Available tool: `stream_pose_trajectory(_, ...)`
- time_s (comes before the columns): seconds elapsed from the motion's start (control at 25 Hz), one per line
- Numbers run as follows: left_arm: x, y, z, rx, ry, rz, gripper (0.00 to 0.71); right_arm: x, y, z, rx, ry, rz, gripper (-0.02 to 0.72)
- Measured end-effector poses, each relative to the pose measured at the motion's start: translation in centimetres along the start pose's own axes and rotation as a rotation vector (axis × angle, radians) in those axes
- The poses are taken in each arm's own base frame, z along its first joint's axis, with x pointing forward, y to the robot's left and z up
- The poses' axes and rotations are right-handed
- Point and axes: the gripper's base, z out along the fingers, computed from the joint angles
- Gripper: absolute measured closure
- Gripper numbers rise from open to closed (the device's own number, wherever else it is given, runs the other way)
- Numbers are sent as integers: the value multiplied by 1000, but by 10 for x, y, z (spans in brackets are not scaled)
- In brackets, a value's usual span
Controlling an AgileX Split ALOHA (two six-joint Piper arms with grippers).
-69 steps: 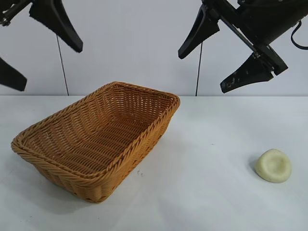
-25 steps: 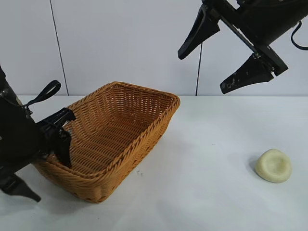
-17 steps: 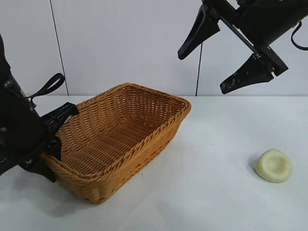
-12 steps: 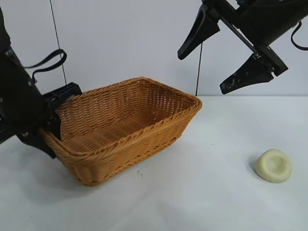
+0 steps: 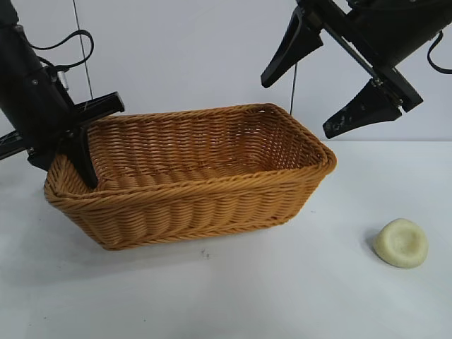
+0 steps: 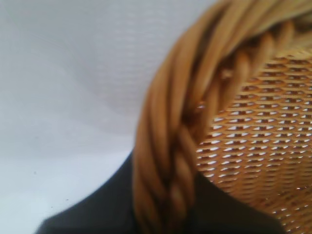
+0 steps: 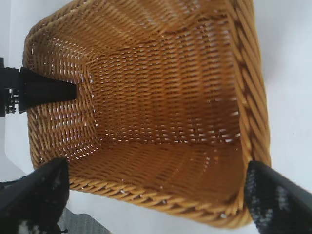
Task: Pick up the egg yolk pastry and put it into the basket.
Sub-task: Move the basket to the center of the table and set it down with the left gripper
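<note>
The egg yolk pastry (image 5: 401, 243), a small pale yellow dome, lies on the white table at the front right, apart from everything. The wicker basket (image 5: 191, 198) sits left of centre, its long side facing the camera. My left gripper (image 5: 73, 157) is shut on the braided rim of the basket's left end; the left wrist view shows the rim (image 6: 168, 161) pinched between my black jaws. My right gripper (image 5: 298, 106) hangs open and empty high above the basket's right end. The right wrist view looks down into the empty basket (image 7: 253, 97), and the pastry is out of sight there.
The white table (image 5: 282, 296) runs to a pale back wall. One of the left gripper's fingers (image 7: 44, 90) reaches inside the basket's far end in the right wrist view. White tabletop lies between basket and pastry.
My left arm came down, closed on the basket's left rim and swung the basket round and to the right. The right arm and the pastry have not moved.
</note>
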Motion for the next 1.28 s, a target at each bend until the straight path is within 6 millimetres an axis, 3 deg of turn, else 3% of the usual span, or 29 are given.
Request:
stream_pose_trajectory(0.24,-4,3,11,-5,-17,-7,626,0,0,0,0,0,0,8)
stream_pose_trajectory(0.48,-7,14,41,-29,30,-2,626,0,0,0,0,0,0,8)
stream_pose_trajectory(0.64,-8,14,44,-29,19,10,616,0,0,0,0,0,0,8)
stream_pose_trajectory(0.72,-8,14,44,-26,18,8,560,0,0,0,0,0,0,8)
stream_pose_trajectory(0.76,-8,14,44,-23,18,5,497,0,0,0,0,0,0,8)
stream_pose_trajectory(0.92,-8,14,44,-19,18,1,155,0,0,0,0,0,0,8)
stream_pose_trajectory(0.96,-8,13,43,-18,20,2,102,0,0,0,0,0,0,8)
stream_pose_trajectory(1.12,-11,6,28,-3,24,20,30,0,0,0,0,0,0,8)
stream_pose_trajectory(1.28,-19,-14,-16,26,-48,77,19,0,0,0,-1,0,1,8)
